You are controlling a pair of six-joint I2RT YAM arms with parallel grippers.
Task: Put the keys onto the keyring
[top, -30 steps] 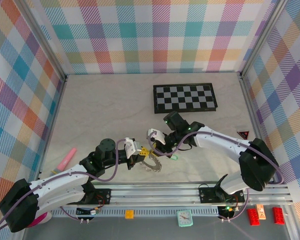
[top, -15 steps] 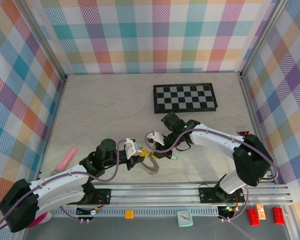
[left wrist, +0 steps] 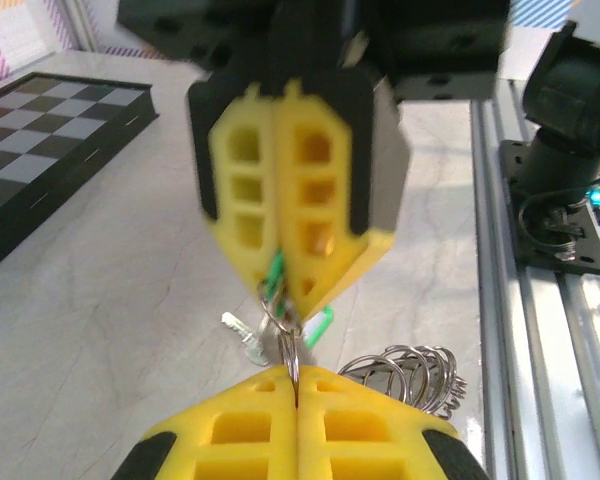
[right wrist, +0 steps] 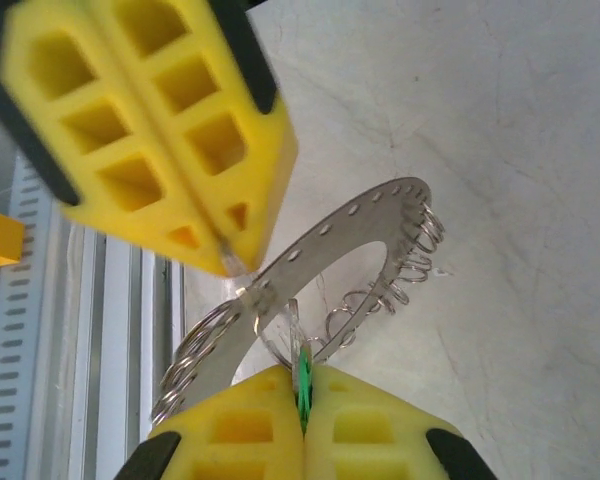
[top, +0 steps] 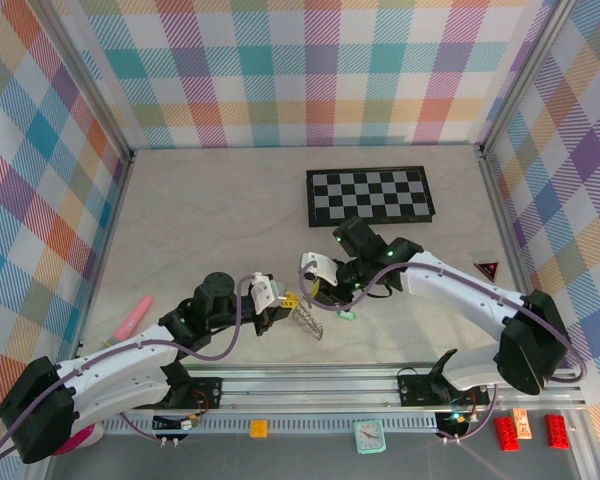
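My left gripper [top: 290,299] [left wrist: 296,372] is shut on the keyring [top: 309,321], a flat grey metal ring with punched holes and small wire rings [right wrist: 380,215] along its edge. The ring hangs tilted just above the table. My right gripper [top: 316,289] [right wrist: 305,375] meets it from the far side, shut on a green-headed key [right wrist: 304,382] whose blade presses against a small wire ring by the band. The other key [top: 347,315] [left wrist: 242,335] lies flat on the table just to the right of the ring.
A black-and-white checkerboard [top: 370,195] lies behind the grippers. A pink object [top: 133,317] rests by the left wall and a red triangle [top: 487,268] by the right wall. The metal rail [top: 380,385] runs along the near edge.
The keyring in my left gripper has turned from nearly flat to more edge-on. My right arm has shifted a little to the right while its gripper stays at the ring.
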